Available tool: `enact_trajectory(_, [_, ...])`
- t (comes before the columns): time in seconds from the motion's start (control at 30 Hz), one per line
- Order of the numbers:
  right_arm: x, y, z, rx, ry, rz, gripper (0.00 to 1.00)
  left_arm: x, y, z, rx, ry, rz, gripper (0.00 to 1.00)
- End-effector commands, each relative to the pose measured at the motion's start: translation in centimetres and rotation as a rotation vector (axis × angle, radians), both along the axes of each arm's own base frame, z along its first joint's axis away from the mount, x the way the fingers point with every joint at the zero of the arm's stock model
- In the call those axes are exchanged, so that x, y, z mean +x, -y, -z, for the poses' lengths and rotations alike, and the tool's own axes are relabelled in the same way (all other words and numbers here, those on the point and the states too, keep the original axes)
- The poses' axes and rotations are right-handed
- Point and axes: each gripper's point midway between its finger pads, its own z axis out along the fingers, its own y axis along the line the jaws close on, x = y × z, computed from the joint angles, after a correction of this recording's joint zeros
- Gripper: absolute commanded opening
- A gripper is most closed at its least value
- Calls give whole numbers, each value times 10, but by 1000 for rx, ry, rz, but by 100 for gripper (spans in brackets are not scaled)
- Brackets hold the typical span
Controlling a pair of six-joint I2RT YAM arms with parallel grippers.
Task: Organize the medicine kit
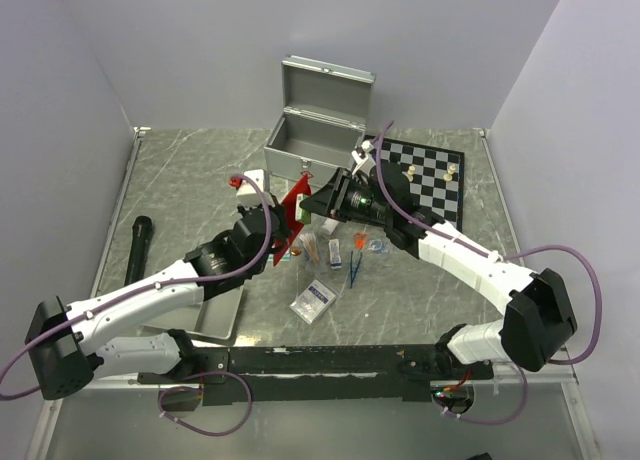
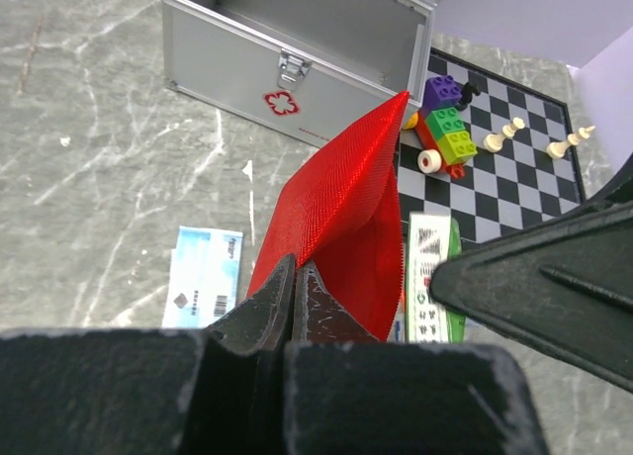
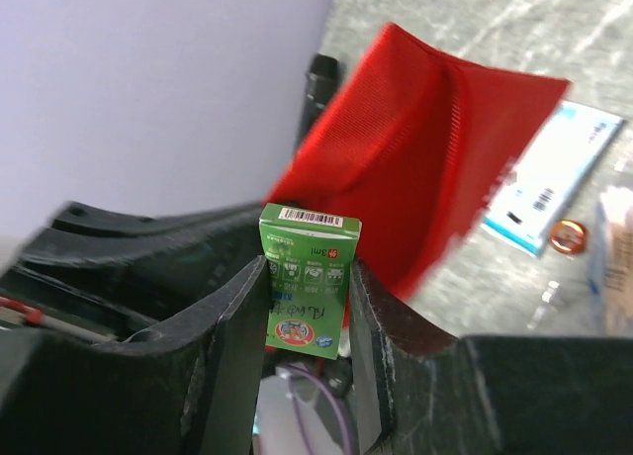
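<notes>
Top external view: medicine kit [image 1: 305, 145] open, seemingly empty, packets [image 1: 312, 300] loose on the surface [image 1: 170, 190]. Left jaws clamp a red pouch [image 1: 293, 212], right jaws a green box [image 3: 307, 297]; packing looks barely begun.

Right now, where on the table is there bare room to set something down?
Bare marble lies left of the medicine kit, between it and the black cylinder. Another patch sits right of the white packet, toward the near edge. Crowded: the middle, around the red pouch, and the chessboard.
</notes>
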Motion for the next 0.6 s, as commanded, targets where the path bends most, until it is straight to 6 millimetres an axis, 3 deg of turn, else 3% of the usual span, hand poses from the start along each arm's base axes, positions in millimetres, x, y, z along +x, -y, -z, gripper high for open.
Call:
enact_trajectory(0.0, [6, -12, -35, 118, 46, -4, 33, 0, 14, -25, -117, 22, 0, 1])
enact_trajectory(0.57, [8, -17, -3, 26, 11, 5, 34, -5, 7, -35, -193, 34, -33, 1])
